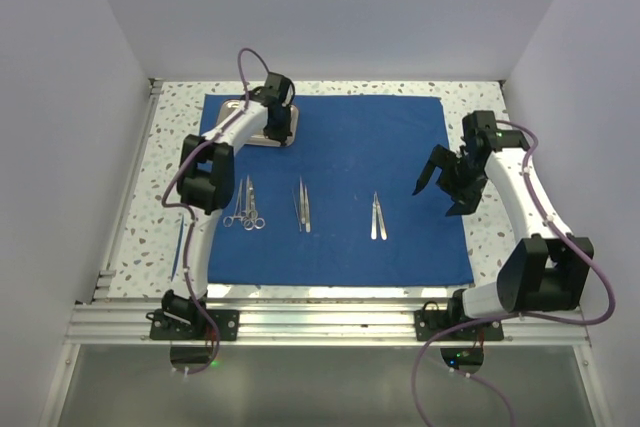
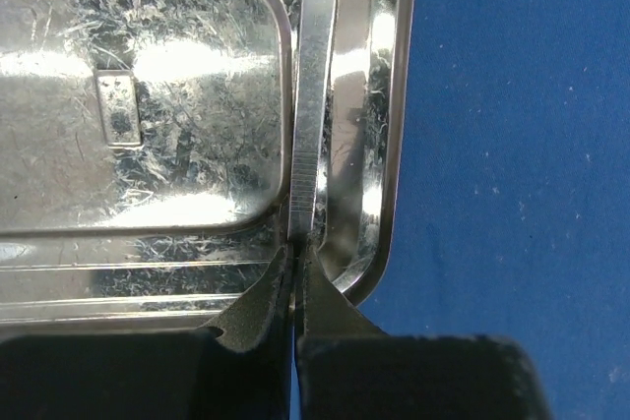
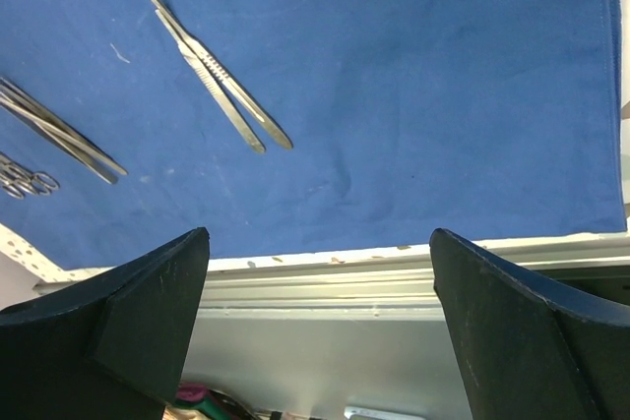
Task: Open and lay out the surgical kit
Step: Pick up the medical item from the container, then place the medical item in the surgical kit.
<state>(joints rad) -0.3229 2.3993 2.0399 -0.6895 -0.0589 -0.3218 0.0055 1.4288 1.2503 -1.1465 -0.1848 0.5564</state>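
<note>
A slim steel instrument (image 2: 313,95) pointed straight away from the left gripper (image 2: 295,277), whose jaws were clamped on its near end. Its long axis ran along the rim of the one steel tray (image 2: 148,194), at the blue cloth's (image 1: 360,147) far-left corner. On the cloth lay two ring-handled instruments (image 1: 246,209) and several slim ones without rings — all lengthwise near-to-far. The right gripper (image 1: 435,197) hung over the cloth's right edge — jaws wide, empty.

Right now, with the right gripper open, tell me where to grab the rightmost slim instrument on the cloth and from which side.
Take the rightmost slim instrument at the ribbed middle, right gripper coming straight down and closing across the width. It lies flat on the blue cloth, so a sideways approach would probably find no edge to catch.
</note>
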